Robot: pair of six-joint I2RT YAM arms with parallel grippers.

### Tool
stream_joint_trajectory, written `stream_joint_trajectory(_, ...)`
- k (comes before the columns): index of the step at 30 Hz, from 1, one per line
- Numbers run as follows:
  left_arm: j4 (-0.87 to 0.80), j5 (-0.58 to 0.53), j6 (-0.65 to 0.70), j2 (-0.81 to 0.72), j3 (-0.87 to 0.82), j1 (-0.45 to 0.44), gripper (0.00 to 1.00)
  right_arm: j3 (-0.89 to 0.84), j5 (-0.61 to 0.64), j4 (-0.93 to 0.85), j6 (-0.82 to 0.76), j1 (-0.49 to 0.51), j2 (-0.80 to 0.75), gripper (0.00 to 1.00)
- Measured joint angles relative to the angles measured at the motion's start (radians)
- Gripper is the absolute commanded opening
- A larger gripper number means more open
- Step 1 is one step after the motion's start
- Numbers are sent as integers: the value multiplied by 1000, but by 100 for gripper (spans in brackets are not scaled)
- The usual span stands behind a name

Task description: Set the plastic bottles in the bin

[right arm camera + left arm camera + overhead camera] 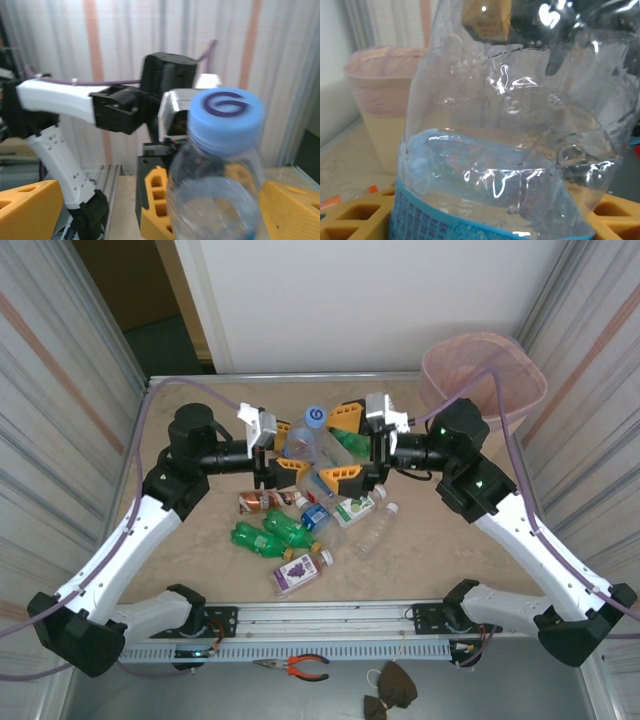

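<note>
A clear bottle with a blue cap and blue label (311,436) is held above the table between the two arms. My left gripper (290,447) is shut on its lower body; in the left wrist view the bottle (520,140) stands between the yellow fingers (355,215). My right gripper (328,446) is wide open, one finger on each side of the bottle without touching it. The blue cap (226,119) sits between those fingers (30,205) in the right wrist view. The pink-beige bin (484,375) stands at the far right corner.
Several bottles lie on the table below the grippers: two green ones (262,536), a purple-labelled one (300,571), a clear one (375,530), a brown one (262,501). Another green bottle (350,440) lies under the right gripper. Pliers (300,667) rest on the near ledge.
</note>
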Motion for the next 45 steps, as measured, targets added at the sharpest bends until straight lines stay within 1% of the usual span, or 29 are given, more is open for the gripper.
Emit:
stream_joint_trajectory(4,-8,24,2,-2,18,-54,66,25,21,0,-79,63,3,98)
stream_joint_trajectory(9,-16,36,6,-4,31,-78,64,53,46,0,-122,95,23,97)
stream_joint_trajectory(16,-30,11,28,-19,34,-100,63,53,202,-38,-118,114,44,96)
stream_joint_trajectory(18,-30,10,31,-24,35,-100,63,54,216,-52,-116,114,48,95)
stream_joint_trajectory(21,-30,3,32,-27,40,-100,63,77,198,-91,-110,114,69,91)
stream_joint_trajectory(28,-30,-19,36,-28,47,-100,64,105,168,-167,-87,133,110,78)
stream_joint_trajectory(31,-35,-24,39,-28,47,-100,64,105,172,-170,-85,134,111,72)
stream_joint_trajectory(35,-37,-27,39,-28,47,-100,64,105,177,-172,-84,134,111,67)
stream_joint_trajectory(39,-37,-32,39,-28,47,-101,66,105,184,-173,-83,135,110,62)
stream_joint_trajectory(41,-37,-37,39,-28,47,-100,68,106,196,-174,-83,135,109,62)
stream_joint_trajectory(43,-36,-42,40,-28,46,-100,72,106,208,-174,-84,135,109,62)
stream_joint_trajectory(45,-34,-48,42,-30,46,-101,79,106,219,-174,-84,135,109,61)
